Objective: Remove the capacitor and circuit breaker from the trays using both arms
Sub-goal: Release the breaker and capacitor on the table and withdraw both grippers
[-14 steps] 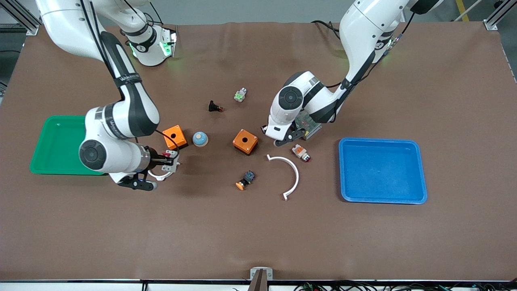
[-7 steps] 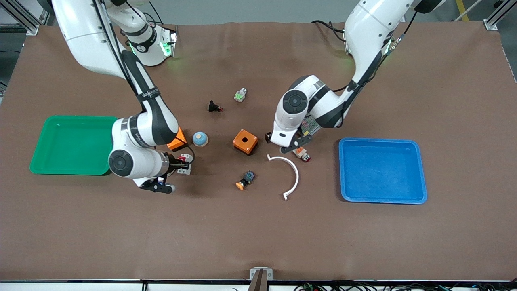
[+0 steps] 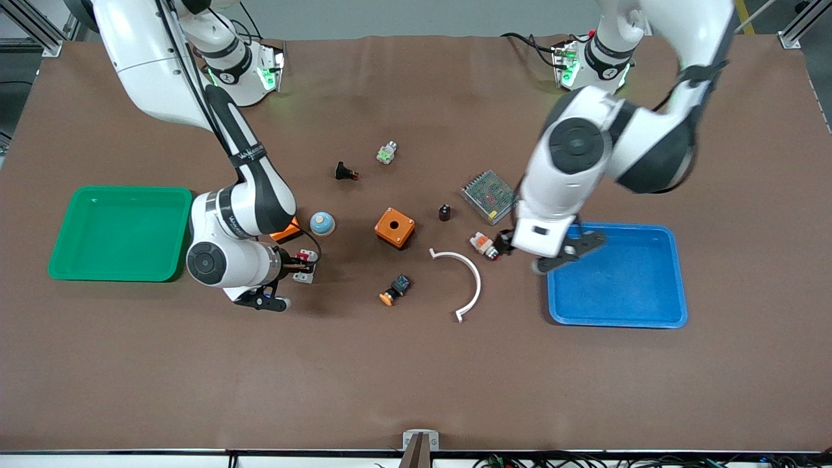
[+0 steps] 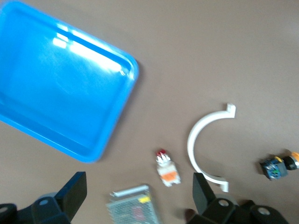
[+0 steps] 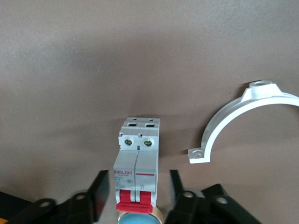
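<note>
The breaker, a white-grey block with red levers, lies on the table nearer the front camera than a blue dome. In the right wrist view the breaker sits between the spread fingers of my right gripper, with a gap on each side. In the front view the right gripper is low at the breaker. The capacitor, a tiny black cylinder, stands alone between an orange box and a mesh box. My left gripper is open and empty, up over the blue tray's edge; it also shows in the left wrist view.
A green tray is at the right arm's end and a blue tray at the left arm's end. Around the middle are an orange box, a blue dome, a mesh box, a white-orange push-button, a white half ring and a black-blue button.
My left arm has lifted and swung from the capacitor's spot to the blue tray's edge, leaving the capacitor standing on the table. My right gripper and the breaker have shifted toward the left arm's end.
</note>
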`<state>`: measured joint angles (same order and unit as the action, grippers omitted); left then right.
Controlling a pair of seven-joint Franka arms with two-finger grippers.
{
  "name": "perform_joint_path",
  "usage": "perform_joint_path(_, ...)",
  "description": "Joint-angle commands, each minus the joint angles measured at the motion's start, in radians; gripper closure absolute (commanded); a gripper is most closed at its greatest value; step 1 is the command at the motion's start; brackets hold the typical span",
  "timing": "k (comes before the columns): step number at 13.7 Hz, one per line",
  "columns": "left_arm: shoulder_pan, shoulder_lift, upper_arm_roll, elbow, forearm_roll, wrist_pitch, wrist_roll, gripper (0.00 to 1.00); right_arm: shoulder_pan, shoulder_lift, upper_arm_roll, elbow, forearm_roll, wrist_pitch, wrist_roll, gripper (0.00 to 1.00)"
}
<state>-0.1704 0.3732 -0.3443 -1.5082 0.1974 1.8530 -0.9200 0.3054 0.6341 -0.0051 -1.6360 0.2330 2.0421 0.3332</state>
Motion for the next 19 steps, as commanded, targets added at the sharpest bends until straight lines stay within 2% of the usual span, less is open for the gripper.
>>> perform_joint_path(1,0.084,-0.094,-0.005,-0.003,0.01,-0.064,0.194,0.0,-0.005,-0.089,-0.015,0.007,0.011,-0.13,0.003,0.0)
perform_joint_path(4,0.167,-0.184,-0.007,-0.003,-0.004,-0.124,0.35,0.0,-0.037,-0.262,-0.038,-0.051,-0.014,-0.275,-0.012,0.0)
perform_joint_path(7,0.291,-0.24,-0.041,-0.001,-0.082,-0.164,0.545,0.0,-0.098,-0.466,-0.038,-0.177,-0.09,-0.325,-0.072,0.0)
perform_joint_path(9,0.328,-0.281,-0.038,-0.004,-0.093,-0.216,0.639,0.0,-0.165,-0.556,-0.038,-0.218,-0.098,-0.365,-0.153,0.0)
perform_joint_path(12,0.298,-0.355,0.026,-0.039,-0.099,-0.256,0.716,0.0,-0.248,-0.648,-0.038,-0.216,-0.165,-0.434,-0.248,0.0)
perform_joint_path(15,0.209,-0.424,0.16,-0.102,-0.114,-0.258,0.818,0.0,-0.313,-0.698,-0.038,-0.176,-0.181,-0.474,-0.313,0.0)
perform_joint_path(19,0.212,-0.442,0.172,-0.109,-0.131,-0.273,0.826,0.0,-0.35,-0.692,-0.038,-0.043,-0.181,-0.514,-0.312,0.0)
